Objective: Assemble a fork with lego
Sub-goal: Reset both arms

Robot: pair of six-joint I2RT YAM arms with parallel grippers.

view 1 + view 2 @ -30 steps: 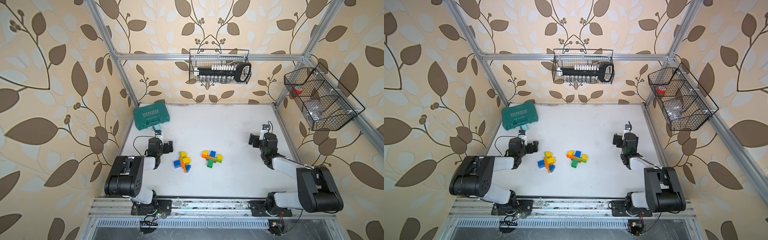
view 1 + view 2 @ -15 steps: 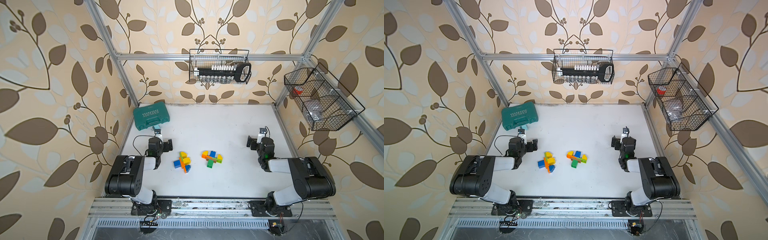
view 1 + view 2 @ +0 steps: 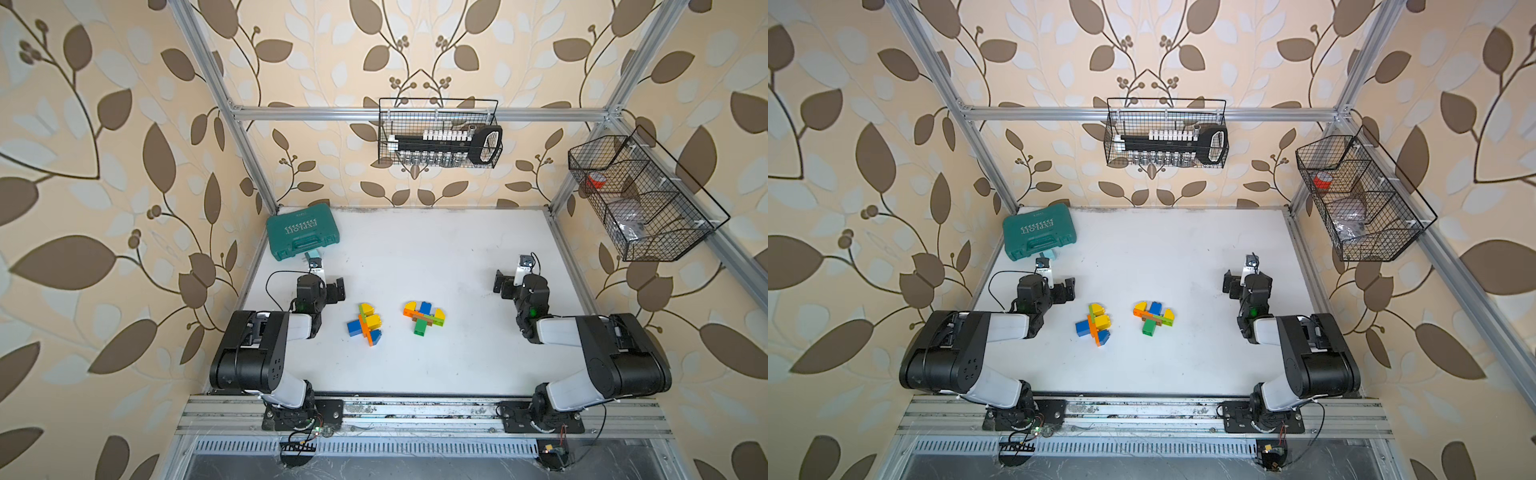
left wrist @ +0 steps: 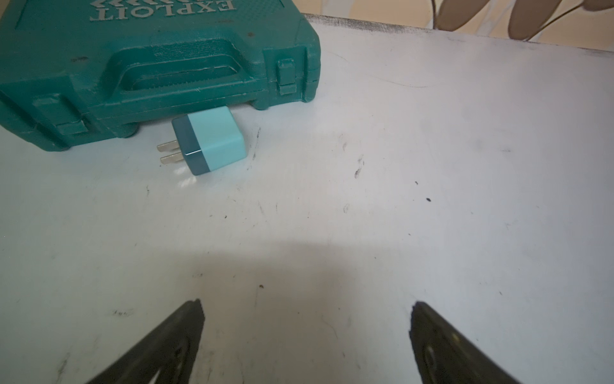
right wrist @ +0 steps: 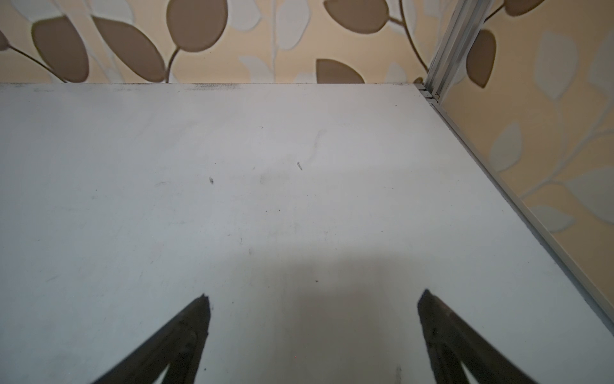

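Two lego clusters (image 3: 365,324) (image 3: 424,316) lie between the tools (image 3: 332,288) (image 3: 504,285).

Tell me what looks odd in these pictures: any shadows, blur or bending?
In both top views, even soft light, lego sharp, frame bars splay outward. Left wrist view: left gripper blurred, soft shadow ahead on the table. Right wrist view: right gripper likewise blurred, shadowed.

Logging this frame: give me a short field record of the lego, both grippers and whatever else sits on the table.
left cluster: lego heap mid-table, nearer the left arm
right cluster: lego heap beside it, apart
fork: none recognisable
left gripper: open, empty, away from the lego
right gripper: open, empty, away from the lego
tool case: closed, far left corner of the table
plug adapter: beside the case
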